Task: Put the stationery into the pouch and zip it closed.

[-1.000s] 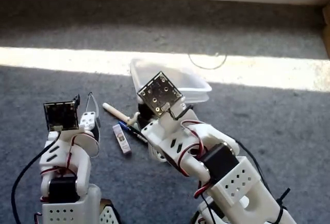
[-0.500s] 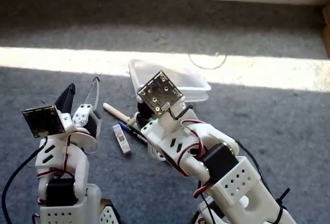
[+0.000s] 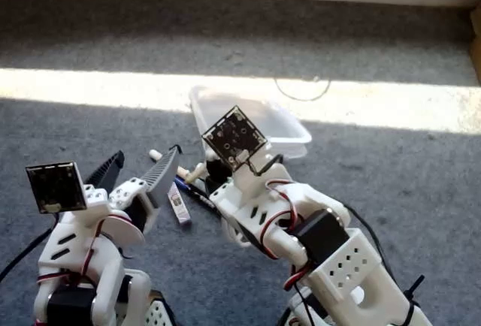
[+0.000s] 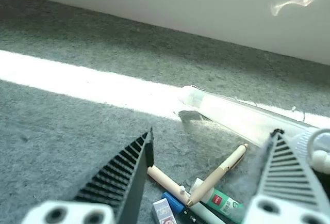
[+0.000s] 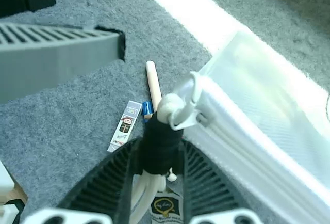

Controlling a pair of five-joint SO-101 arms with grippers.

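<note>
High view: pouch lies on the carpet in front of the right arm, nothing in it that we can see. Stationery is out on the carpet just beside the pouch's near corner, between the two arms: cream pen, blue pen, small box.

Right gripper is clenched on the zip tab at that corner. It's barely moved over the last second, so we read it as anchoring the pouch.

The change is all on the left. A second ago the left gripper sat upright with its jaws near together. Half a second ago it had spread them. Now it's tipped forward and swung in toward the pile, jaws wide apart, holding nothing, hovering by the cream pen's end. Left wrist view puts the pens between the jaws and below them.

Our read: the first pick is being set up, cream pen the likely target. No item loaded yet and zipping is far off. We can't tell whether the zip is open enough to load.
</note>
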